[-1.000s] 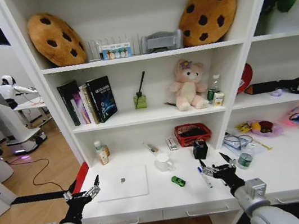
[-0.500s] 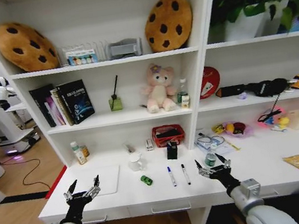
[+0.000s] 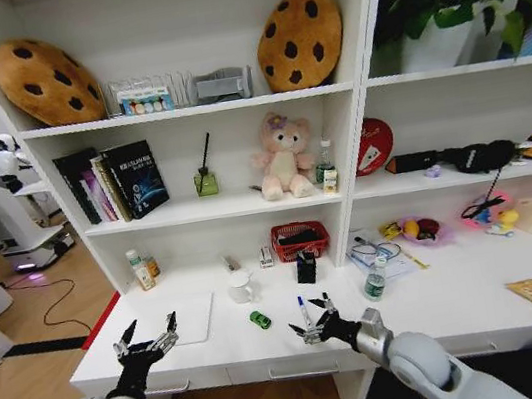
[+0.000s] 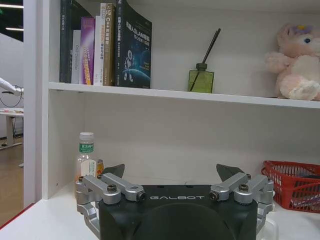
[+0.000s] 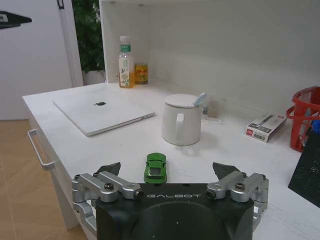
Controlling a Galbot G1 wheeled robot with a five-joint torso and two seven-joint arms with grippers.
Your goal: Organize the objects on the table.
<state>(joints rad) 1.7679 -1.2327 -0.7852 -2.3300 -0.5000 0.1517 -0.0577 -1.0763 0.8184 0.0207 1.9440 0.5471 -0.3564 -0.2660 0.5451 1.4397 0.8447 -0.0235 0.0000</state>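
Above table (image 3: 465, 302): right gripper (image 3: 312, 330) spread, facing green car (image 3: 260, 319).

Left gripper (image 3: 148, 340) fingers spread, arm low, forward. Right gripper (image 3: 315, 325) fingers spread, forearm angled inward.

Closed silver laptop (image 3: 182, 319) lies flat; green toy car (image 3: 260, 319) (upright) sits nearby.

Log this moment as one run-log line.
right tool: open, low over table, facing green toy car | left tool: open, hovering at laptop | nothing held
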